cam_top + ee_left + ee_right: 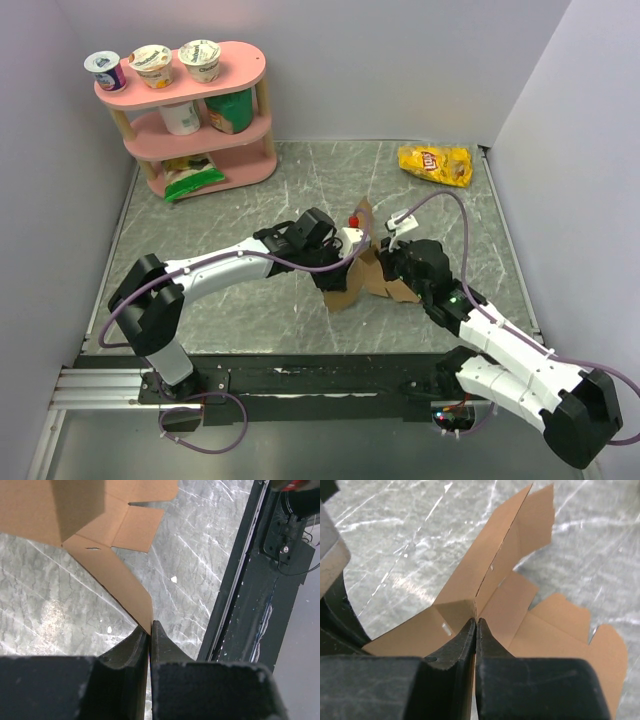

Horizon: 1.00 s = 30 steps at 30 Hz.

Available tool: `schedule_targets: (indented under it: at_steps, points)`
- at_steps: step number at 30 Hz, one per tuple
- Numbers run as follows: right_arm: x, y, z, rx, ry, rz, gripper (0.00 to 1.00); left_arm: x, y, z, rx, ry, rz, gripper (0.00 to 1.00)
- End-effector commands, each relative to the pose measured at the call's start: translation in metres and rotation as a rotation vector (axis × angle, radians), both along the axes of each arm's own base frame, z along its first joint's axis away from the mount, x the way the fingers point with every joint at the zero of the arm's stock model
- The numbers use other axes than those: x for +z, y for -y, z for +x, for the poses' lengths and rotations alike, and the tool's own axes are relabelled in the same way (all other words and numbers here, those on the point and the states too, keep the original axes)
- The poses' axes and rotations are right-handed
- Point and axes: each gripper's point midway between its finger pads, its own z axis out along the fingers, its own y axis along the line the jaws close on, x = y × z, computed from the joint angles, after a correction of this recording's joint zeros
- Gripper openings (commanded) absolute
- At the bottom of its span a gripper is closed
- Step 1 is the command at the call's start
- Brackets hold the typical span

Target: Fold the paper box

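The paper box point(352, 285) is a brown die-cut cardboard sheet, partly folded up, at the middle of the marble table between both arms. My left gripper point(347, 243) reaches in from the left. In the left wrist view it point(150, 626) is shut on the pointed edge of a flap of the paper box point(117, 577). My right gripper point(396, 262) comes from the right. In the right wrist view it point(476, 621) is shut on an upright folded panel of the paper box point(495, 575), with rounded flaps lying flat beyond.
A pink three-tier shelf point(250, 58) with yogurt cups and packets stands at the back left. A yellow chip bag point(435, 163) lies at the back right. Walls close in three sides. The black base rail point(240, 605) runs along the near edge.
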Motion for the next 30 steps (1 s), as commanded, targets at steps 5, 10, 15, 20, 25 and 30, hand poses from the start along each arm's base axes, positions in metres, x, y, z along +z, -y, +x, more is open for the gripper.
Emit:
schedule_targets:
  at_steps: [5, 10, 15, 20, 25, 30]
  points:
    - [0.078, -0.003, 0.030, -0.008, 0.367, 0.070, 0.12, -0.006, -0.009, -0.031, -0.092, -0.124, 0.021, 0.10]
    - [0.076, -0.007, 0.031, 0.002, 0.316, 0.066, 0.47, -0.008, -0.015, -0.010, -0.008, -0.104, 0.038, 0.10]
    - [0.082, 0.006, 0.009, -0.030, 0.290, 0.145, 0.85, -0.004, -0.042, 0.033, 0.177, -0.075, 0.058, 0.10]
    - [0.090, 0.027, -0.012, -0.120, 0.217, 0.235, 0.99, 0.016, -0.046, 0.013, 0.037, -0.043, -0.015, 0.13]
    - [0.127, 0.009, -0.034, 0.096, 0.277, 0.184, 1.00, 0.034, -0.051, -0.020, -0.153, -0.055, -0.077, 0.16]
    - [0.135, -0.020, -0.036, 0.357, 0.280, -0.002, 0.99, 0.053, -0.068, -0.024, -0.190, -0.072, -0.068, 0.16]
